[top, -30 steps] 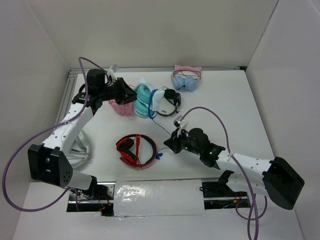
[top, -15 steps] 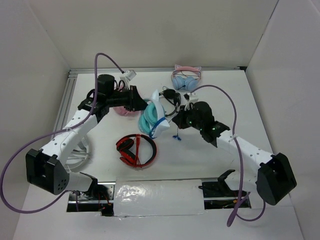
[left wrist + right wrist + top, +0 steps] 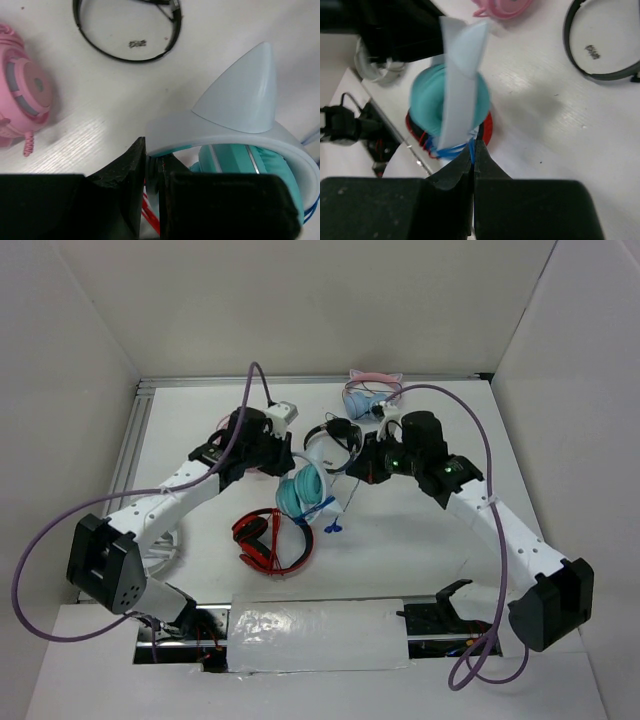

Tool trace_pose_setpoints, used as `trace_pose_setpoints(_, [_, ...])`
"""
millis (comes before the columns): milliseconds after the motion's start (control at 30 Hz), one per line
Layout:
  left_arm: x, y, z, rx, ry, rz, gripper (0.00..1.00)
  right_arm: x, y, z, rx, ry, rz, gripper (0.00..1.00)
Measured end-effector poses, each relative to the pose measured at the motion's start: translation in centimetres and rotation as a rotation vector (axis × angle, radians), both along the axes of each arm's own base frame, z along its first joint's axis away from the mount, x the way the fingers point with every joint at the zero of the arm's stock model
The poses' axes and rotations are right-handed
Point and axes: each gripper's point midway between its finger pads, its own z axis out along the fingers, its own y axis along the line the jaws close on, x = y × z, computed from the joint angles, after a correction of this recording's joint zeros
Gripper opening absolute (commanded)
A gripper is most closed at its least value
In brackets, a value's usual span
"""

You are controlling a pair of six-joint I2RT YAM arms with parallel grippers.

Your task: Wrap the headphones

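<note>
The teal headphones hang above the table's middle, their white headband and one cat ear close in the left wrist view. My left gripper is shut on the end of that headband. To the right, my right gripper is shut on the thin blue cable, which runs from the ear cups to the pinch. The cable's blue end dangles beside the cups.
Red headphones lie under and in front of the teal pair. Black headphones lie just behind, between the two grippers. A light-blue pair with pink ears sits at the back. A pink pair lies beneath my left arm.
My left gripper has lowered the headphones, still off the table. My right gripper has swung from the front to the back right of them, pulling the cable along.
</note>
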Motion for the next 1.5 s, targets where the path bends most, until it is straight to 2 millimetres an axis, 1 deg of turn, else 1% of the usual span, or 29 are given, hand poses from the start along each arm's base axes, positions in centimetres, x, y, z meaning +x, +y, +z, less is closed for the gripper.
trace_pose_setpoints(100, [0.7,0.4,-1.8,0.084,-0.004,0.041,0.00,-1.0,0.4,0.5,0.029,0.018,0.079,0.02])
trace_pose_setpoints(200, [1.6,1.0,-3.6,0.160,0.038,0.115,0.00,-2.5,1.3,0.2,0.066,0.064,0.189,0.03])
trace_pose_setpoints(267, [2.3,1.2,-4.2,0.186,0.077,0.174,0.00,-3.6,2.1,0.1,0.097,0.092,0.270,0.03])
trace_pose_setpoints(333, [3.3,1.3,-4.4,0.191,0.102,0.242,0.00,-4.6,2.9,0.0,0.114,0.112,0.337,0.03])
trace_pose_setpoints(400, [4.1,1.2,-4.1,0.176,0.126,0.309,0.00,-5.7,3.8,-0.2,0.118,0.124,0.389,0.03])
trace_pose_setpoints(500, [4.7,1.2,-3.4,0.142,0.161,0.398,0.00,-7.0,4.9,-0.4,0.103,0.125,0.434,0.06])
trace_pose_setpoints(600, [4.9,0.9,-2.6,0.093,0.202,0.465,0.00,-7.9,6.1,-1.0,0.068,0.122,0.454,0.09])
trace_pose_setpoints(667, [4.7,0.6,-2.2,0.055,0.229,0.499,0.00,-7.9,6.9,-1.8,0.030,0.125,0.438,0.09])
trace_pose_setpoints(733, [4.6,0.2,-2.0,0.017,0.258,0.525,0.00,-7.7,7.7,-3.1,-0.020,0.128,0.409,0.08])
trace_pose_setpoints(867, [4.1,-0.4,-1.9,-0.062,0.332,0.560,0.00,-6.1,8.5,-6.6,-0.169,0.101,0.250,0.08])
trace_pose_setpoints(967, [3.6,-0.3,-1.3,-0.140,0.385,0.562,0.00,-4.7,7.9,-9.0,-0.236,0.045,0.133,0.10])
trace_pose_setpoints(1000, [3.3,-0.1,-0.9,-0.172,0.395,0.557,0.00,-4.4,7.7,-9.9,-0.251,0.022,0.104,0.11])
trace_pose_setpoints(1033, [3.2,-0.3,-0.3,-0.216,0.403,0.540,0.00,-4.1,7.5,-10.6,-0.260,0.001,0.081,0.12])
trace_pose_setpoints(1067, [2.9,0.4,0.0,-0.228,0.402,0.550,0.00,-3.8,7.3,-11.3,-0.263,-0.026,0.055,0.12])
trace_pose_setpoints(1100, [2.7,0.6,0.5,-0.256,0.400,0.539,0.00,-3.5,7.1,-11.8,-0.262,-0.076,0.028,0.14])
trace_pose_setpoints(1200, [2.4,0.9,2.1,-0.337,0.379,0.497,0.00,-3.5,6.5,-13.2,-0.252,-0.199,-0.026,0.15])
trace_pose_setpoints(1267, [1.6,0.7,2.7,-0.356,0.378,0.466,0.00,-3.2,6.1,-13.6,-0.232,-0.270,-0.057,0.16])
trace_pose_setpoints(1333, [1.3,0.4,3.1,-0.371,0.380,0.441,0.00,-2.8,5.8,-13.3,-0.198,-0.325,-0.088,0.15])
trace_pose_setpoints(1433, [1.0,-0.1,3.9,-0.397,0.378,0.408,0.00,-2.5,5.8,-11.7,-0.119,-0.392,-0.121,0.15])
trace_pose_setpoints(1500, [0.9,-0.2,4.7,-0.422,0.368,0.386,0.00,-2.3,5.6,-10.5,-0.059,-0.427,-0.159,0.16])
